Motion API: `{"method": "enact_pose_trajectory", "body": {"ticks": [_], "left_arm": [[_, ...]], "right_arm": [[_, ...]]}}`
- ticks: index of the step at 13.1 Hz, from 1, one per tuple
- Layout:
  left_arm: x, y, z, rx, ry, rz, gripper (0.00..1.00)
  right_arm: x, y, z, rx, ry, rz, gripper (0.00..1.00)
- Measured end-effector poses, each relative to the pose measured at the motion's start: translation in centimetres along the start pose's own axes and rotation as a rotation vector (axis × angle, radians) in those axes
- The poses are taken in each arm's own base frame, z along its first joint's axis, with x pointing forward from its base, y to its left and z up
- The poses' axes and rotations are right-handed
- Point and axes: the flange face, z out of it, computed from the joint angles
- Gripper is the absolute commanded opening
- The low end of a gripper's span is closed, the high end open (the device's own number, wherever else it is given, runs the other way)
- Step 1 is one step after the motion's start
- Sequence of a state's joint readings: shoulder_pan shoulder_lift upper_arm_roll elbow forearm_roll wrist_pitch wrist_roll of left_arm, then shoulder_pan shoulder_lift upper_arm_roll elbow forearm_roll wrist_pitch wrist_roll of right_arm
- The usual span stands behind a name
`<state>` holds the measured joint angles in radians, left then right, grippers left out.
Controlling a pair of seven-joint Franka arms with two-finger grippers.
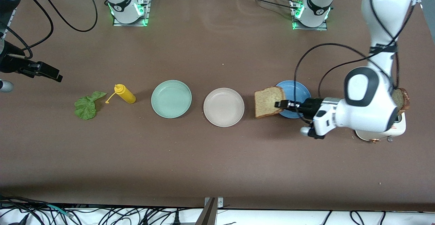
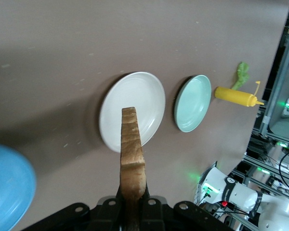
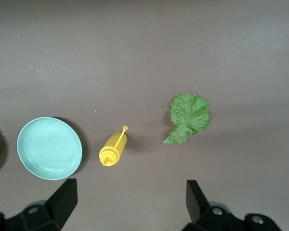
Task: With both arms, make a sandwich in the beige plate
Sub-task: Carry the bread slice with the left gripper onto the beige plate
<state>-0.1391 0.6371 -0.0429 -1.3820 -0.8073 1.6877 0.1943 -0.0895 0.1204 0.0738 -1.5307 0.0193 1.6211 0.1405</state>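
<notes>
Left pincer is clamped on a bread slice, carried over the bench between the beige plate and blue plate; lettuce leaf lies toward the right arm's end; right pincer waits above it, fingers wide.

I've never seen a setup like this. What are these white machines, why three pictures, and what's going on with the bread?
They are two robot arms bolted to a brown table, each ending in a two-finger gripper. One picture looks down from a high camera facing them; the other two come from cameras on the arms' wrists. In a row on the table lie a lettuce leaf, a yellow sauce bottle, a green plate, a beige plate and a blue plate. The left gripper is shut on a bread slice, held over the blue plate's edge. The right gripper waits open above the bottle and the leaf.
</notes>
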Motion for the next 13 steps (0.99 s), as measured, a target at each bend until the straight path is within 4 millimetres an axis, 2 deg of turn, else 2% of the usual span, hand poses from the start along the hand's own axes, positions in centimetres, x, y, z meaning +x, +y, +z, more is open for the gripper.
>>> {"method": "enact_pose_trajectory", "body": {"ticks": [2, 4, 9, 11, 13], "left_arm": [[1.5, 0.6, 3.9, -0.046, 0.011, 0.085, 0.0], [2.2, 1.0, 8.1, -0.11, -0.012, 0.118, 0.0], [3.1, 0.5, 16.8, -0.16, -0.027, 0.08, 0.0], [3.3, -0.4, 18.7, -0.175, -0.034, 0.06, 0.0], [3.3, -0.9, 19.1, -0.174, -0.039, 0.053, 0.0]], "right_arm": [[0.0, 0.0, 0.0, 0.0, 0.0, 0.0, 1.0], [0.0, 0.0, 0.0, 0.0, 0.001, 0.0, 1.0], [0.0, 0.0, 0.0, 0.0, 0.001, 0.0, 1.0], [0.0, 0.0, 0.0, 0.0, 0.001, 0.0, 1.0], [0.0, 0.0, 0.0, 0.0, 0.001, 0.0, 1.0]]}}
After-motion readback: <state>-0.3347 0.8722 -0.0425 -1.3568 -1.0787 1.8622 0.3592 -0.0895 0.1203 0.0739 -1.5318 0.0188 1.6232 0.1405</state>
